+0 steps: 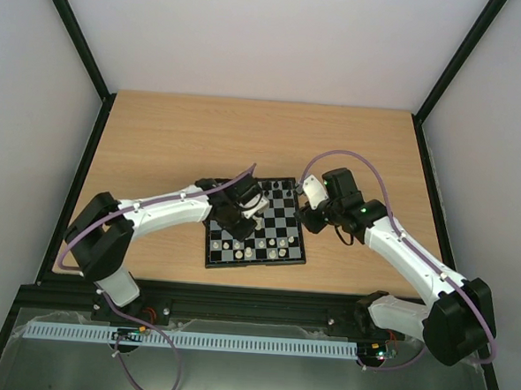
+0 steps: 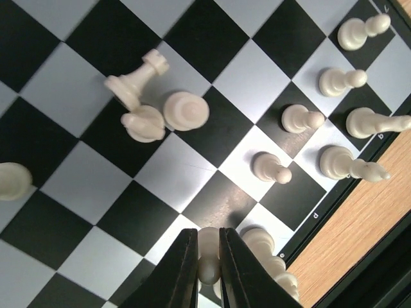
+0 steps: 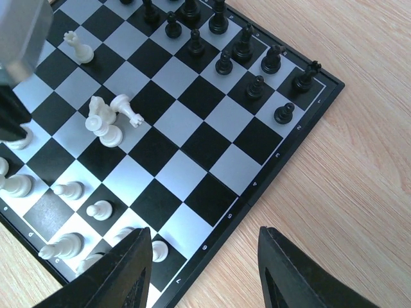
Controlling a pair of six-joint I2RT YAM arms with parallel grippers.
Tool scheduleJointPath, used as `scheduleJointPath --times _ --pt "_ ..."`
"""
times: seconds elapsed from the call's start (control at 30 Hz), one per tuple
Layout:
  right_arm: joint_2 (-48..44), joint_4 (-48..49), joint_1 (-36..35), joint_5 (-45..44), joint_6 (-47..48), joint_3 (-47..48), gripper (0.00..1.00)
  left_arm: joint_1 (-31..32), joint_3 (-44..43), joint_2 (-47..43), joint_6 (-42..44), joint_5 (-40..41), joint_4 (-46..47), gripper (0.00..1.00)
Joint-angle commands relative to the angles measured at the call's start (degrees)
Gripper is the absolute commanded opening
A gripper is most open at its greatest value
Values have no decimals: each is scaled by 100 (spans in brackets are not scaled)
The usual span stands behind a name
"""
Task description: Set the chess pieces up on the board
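The board (image 1: 281,216) lies mid-table and fills the left wrist view (image 2: 212,128). My left gripper (image 2: 207,256) is shut on a cream-white piece (image 2: 209,247), just above the board near its edge. Three white pieces lie clustered mid-board (image 2: 151,106), one of them tipped over. Several white pieces stand near the edge (image 2: 334,80). Black pieces (image 3: 225,45) stand along the far rows in the right wrist view. My right gripper (image 3: 202,269) is open and empty over the board's right edge (image 3: 257,192).
Bare wooden table (image 1: 247,132) surrounds the board. Black frame rails (image 1: 236,300) run along the near edge, and white walls close in the sides. The left arm (image 1: 162,208) reaches over the board's left half.
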State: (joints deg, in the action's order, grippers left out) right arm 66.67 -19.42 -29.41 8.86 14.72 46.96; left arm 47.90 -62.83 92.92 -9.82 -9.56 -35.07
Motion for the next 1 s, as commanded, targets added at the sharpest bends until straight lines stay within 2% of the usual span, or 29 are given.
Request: scheduleJointPath --times 0.0,0.37,0.97 --pt "56 34 23 -128 -66 -55 46 169 -200 280 138 -181 -14 12" --pt "80 13 23 -139 -13 -66 47 357 -335 692 175 -73 -17 14" --pt "131 -60 21 -34 35 -59 47 359 -344 864 60 286 46 16"
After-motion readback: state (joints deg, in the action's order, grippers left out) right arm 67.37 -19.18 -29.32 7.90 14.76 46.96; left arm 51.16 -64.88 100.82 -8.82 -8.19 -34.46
